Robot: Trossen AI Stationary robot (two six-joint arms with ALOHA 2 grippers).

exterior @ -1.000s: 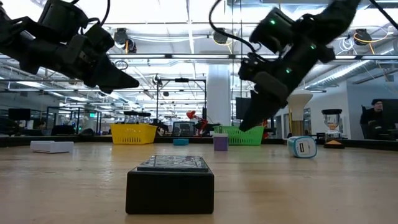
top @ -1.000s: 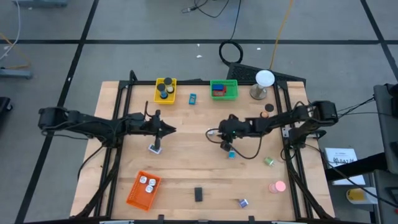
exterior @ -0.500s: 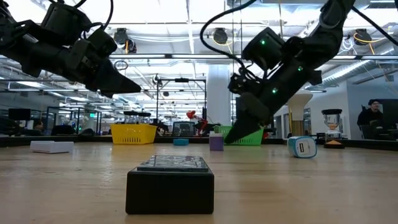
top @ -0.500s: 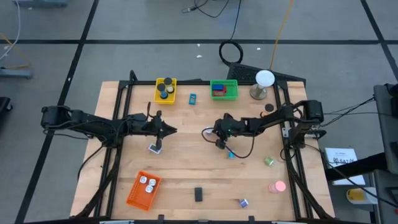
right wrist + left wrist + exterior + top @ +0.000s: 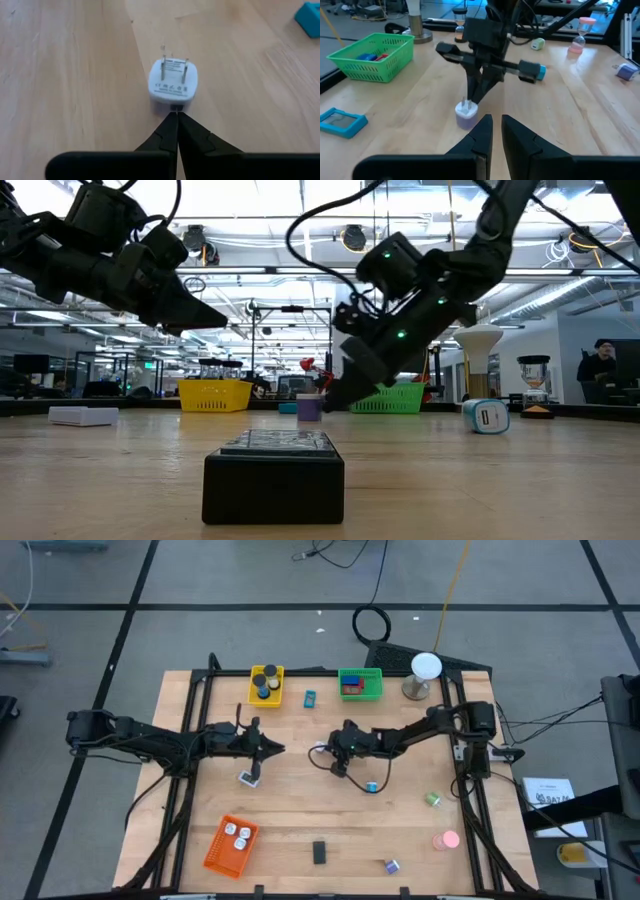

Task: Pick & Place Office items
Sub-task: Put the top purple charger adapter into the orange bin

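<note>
A small white-and-lilac plug [image 5: 173, 82] stands on the wooden table near its middle, prongs up, also seen as the plug [image 5: 466, 112] in the left wrist view. My right gripper [image 5: 176, 116] is shut, its tips against the plug's side; from overhead the right gripper [image 5: 328, 749] reaches in from the table's right. My left gripper [image 5: 496, 127] hovers left of the middle with nothing between its fingers, which leave only a slit. A white piece [image 5: 248, 778] lies on the table just below the left gripper [image 5: 272, 748]. My right gripper touches the plug's lower side wall [image 5: 175, 106] with the tips of its shut fingers [image 5: 170, 131]. The fingers slant down at it from the table's right. The plug stays upright with its base on the table.
A yellow basket [image 5: 266, 683] and a green basket [image 5: 360, 683] stand at the far edge, an orange one [image 5: 231, 843] near left. A cyan piece [image 5: 372, 786], green clip [image 5: 432, 799], pink piece [image 5: 446, 838], black block [image 5: 319, 852] and a blue piece [image 5: 309, 697] lie about.
My right gripper has moved toward the table's left and down, tipping less steeply. The plug has slid along the table toward the left ahead of its tips, still upright.
</note>
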